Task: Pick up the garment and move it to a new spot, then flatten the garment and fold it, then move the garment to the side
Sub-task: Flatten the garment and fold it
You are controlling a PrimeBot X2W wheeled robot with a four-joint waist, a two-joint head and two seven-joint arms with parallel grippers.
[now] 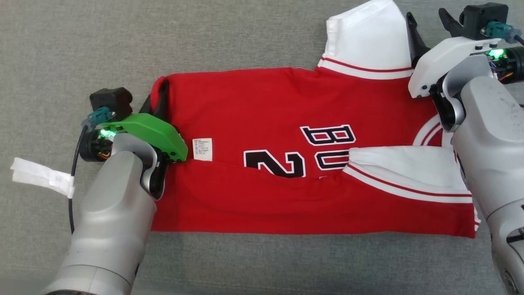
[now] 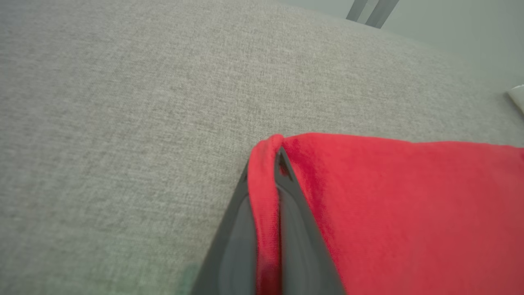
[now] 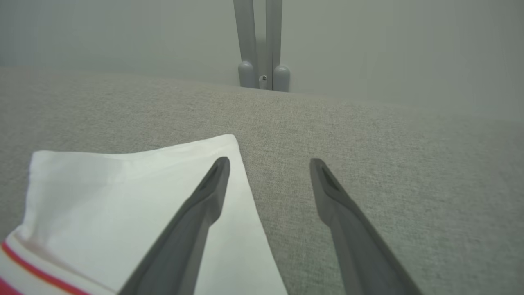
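Left arm [image 1: 114,213]: stretched forward to the garment [image 1: 266,110] edge.
Left claw [image 2: 266,164]: clamped on a red corner fold.
Right claw [image 3: 270,162]: spread wide, set astride the white sleeve [image 3: 123,192] edge.

surface: grey fabric [image 1: 245,41] | white strip [image 1: 41,176]: lying at left | grey posts [image 3: 262,41]: behind

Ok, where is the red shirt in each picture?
Head view: the shirt lies spread across the middle, with a white sleeve at the top right.
Left wrist view: its red corner is at the lower right, with the edge pinched between the left fingers.
Right wrist view: its white sleeve is at the lower left.
Shared landmark: the grey surface under it.
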